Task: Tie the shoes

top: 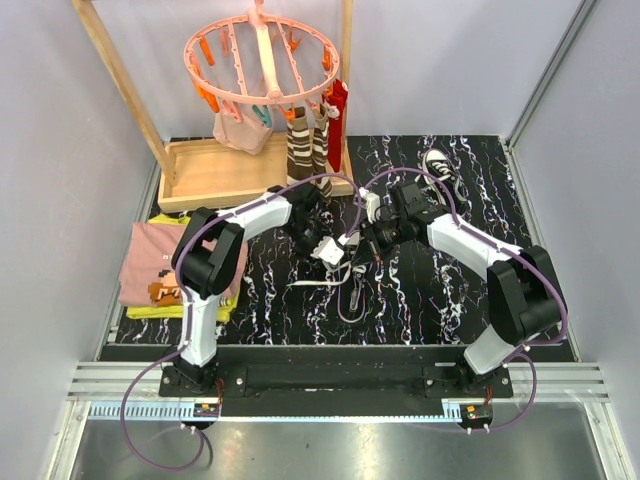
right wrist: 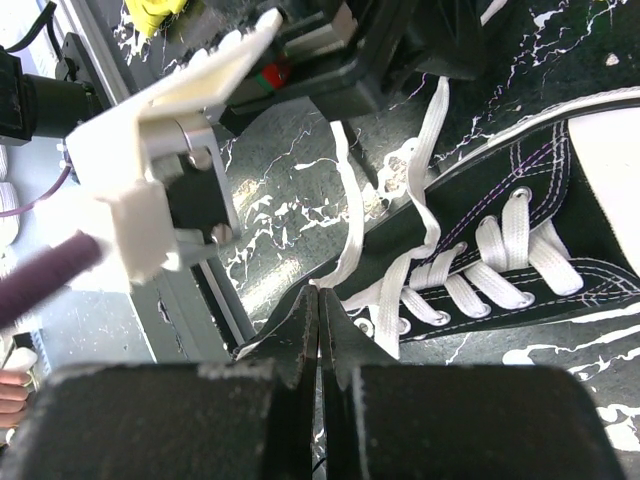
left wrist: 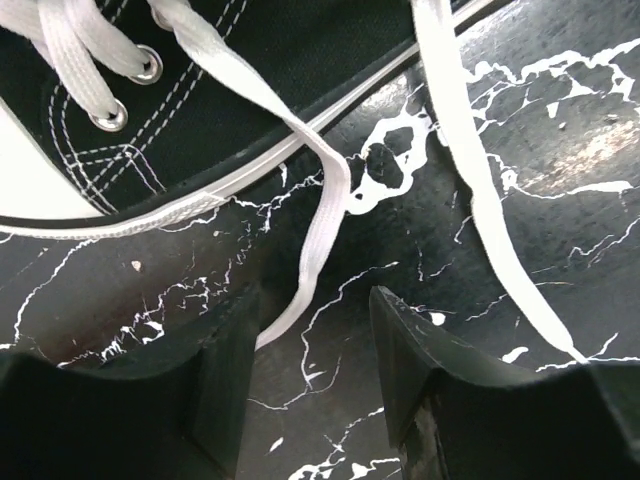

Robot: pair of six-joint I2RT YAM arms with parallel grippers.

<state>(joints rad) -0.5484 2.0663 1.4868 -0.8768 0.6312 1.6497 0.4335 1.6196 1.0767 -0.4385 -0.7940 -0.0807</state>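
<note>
one sneaker lies mid-way on the worktop between the arms, the other sneaker well apart by the far right edge — a wooden tray at far left. left gripper stands half-wide astride a loose lace; right gripper closed tight, tips touching a lace strand.

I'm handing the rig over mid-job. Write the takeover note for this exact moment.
Left gripper: open, with a loose lace end lying between its fingers, not pinched.
Right gripper: shut. Another lace runs to its tips, but I can't confirm it is gripped.
Near shoe: between the arms, laced, no knot visible.
Second shoe: back right, untouched.
Left to do: tie both.
</note>
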